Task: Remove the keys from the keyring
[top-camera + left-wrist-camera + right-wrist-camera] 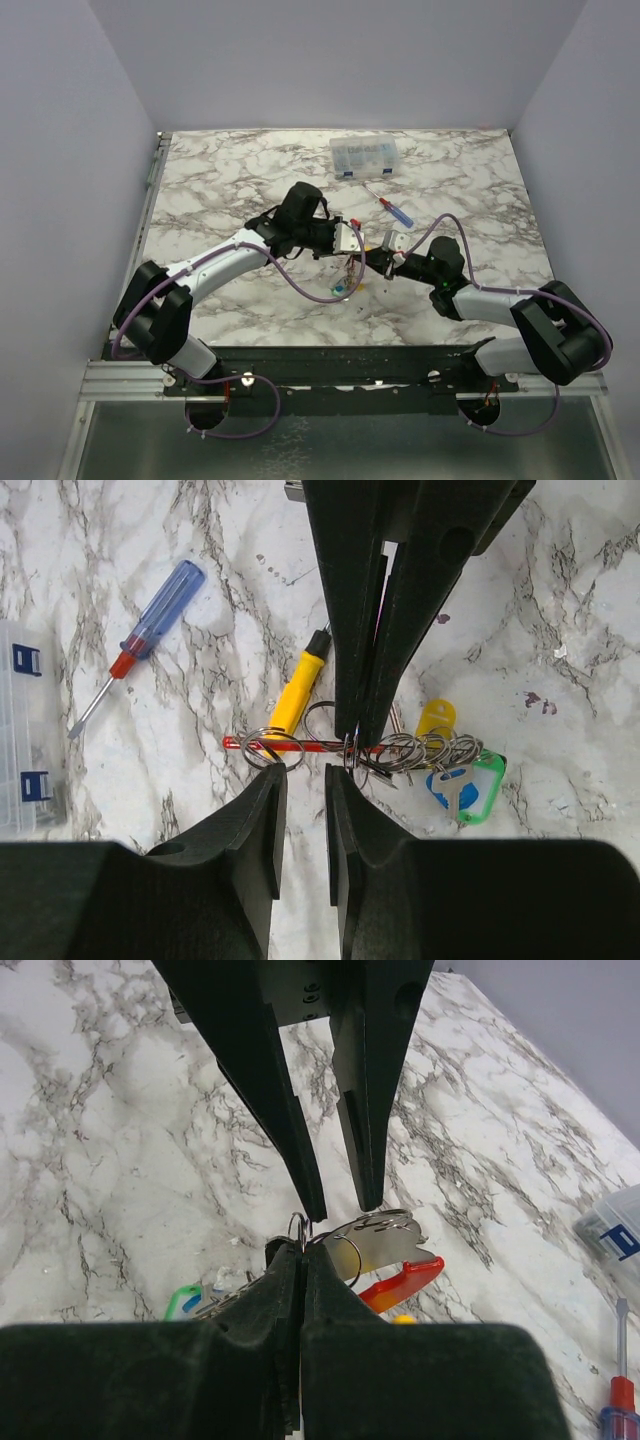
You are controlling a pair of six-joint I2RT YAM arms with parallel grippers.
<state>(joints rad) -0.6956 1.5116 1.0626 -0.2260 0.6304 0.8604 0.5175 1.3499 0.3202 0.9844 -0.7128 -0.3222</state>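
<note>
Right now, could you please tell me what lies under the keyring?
A yellow-handled screwdriver lies on the table below the keyring; the right gripper covers its shaft.

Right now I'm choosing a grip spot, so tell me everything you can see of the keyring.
The keyring is a thin red band with a flat silvery metal part, lying level and seemingly lifted off the table. Small wire rings strung along it carry the tagged keys. The right hand is shut on its middle; the left hand is open just beside it.
</note>
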